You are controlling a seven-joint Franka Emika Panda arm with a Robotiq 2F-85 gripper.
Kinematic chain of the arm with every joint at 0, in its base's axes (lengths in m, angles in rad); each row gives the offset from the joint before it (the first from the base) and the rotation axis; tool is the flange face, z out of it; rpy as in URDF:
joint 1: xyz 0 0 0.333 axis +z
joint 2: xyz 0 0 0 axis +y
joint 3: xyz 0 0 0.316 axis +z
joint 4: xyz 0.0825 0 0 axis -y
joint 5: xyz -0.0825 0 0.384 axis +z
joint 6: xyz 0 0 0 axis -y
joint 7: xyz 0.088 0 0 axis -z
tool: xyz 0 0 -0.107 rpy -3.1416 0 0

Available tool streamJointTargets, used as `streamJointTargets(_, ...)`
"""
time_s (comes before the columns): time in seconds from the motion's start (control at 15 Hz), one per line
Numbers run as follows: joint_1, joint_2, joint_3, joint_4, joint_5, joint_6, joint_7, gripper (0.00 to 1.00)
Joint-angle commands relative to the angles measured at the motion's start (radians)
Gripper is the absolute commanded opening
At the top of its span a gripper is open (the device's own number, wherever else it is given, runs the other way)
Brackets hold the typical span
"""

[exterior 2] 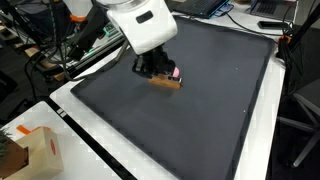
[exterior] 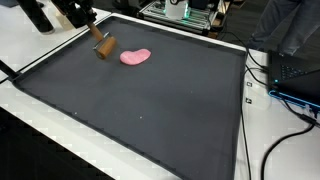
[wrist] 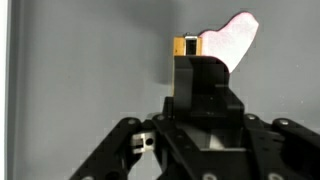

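Observation:
A small brown wooden roller is held up over the far left part of the dark mat [exterior: 150,110]. It also shows in the other exterior view [exterior 2: 166,83]. My gripper [exterior: 97,35] holds it from above, and its black fingers [exterior 2: 157,71] are closed around the roller's handle. In the wrist view the fingers [wrist: 198,66] are together, with the roller's tan end [wrist: 184,46] showing just past them. A flat pink object [exterior: 135,57] lies on the mat below the roller, seen also in the wrist view [wrist: 232,38] and as a sliver behind the roller [exterior 2: 177,73].
The dark mat [exterior 2: 200,120] covers most of a white table [exterior: 40,45]. A laptop and cables [exterior: 296,78] lie off the mat's right side. Electronic gear [exterior: 185,12] stands behind the mat. A cardboard box [exterior 2: 25,150] sits at a table corner.

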Motion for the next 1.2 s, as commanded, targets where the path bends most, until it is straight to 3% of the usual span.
streamJointTargets(0.0, 0.01, -0.072, 0.01, -0.029, -0.002, -0.021, 0.012, 0.24)
streamJointTargets(0.4, 0.074, -0.211, 0.016, -0.084, -0.073, -0.028, 0.038, 0.24)
streamJointTargets(1.13, 0.214, -0.447, 0.049, -0.245, -0.347, -0.007, 0.246, 0.24)
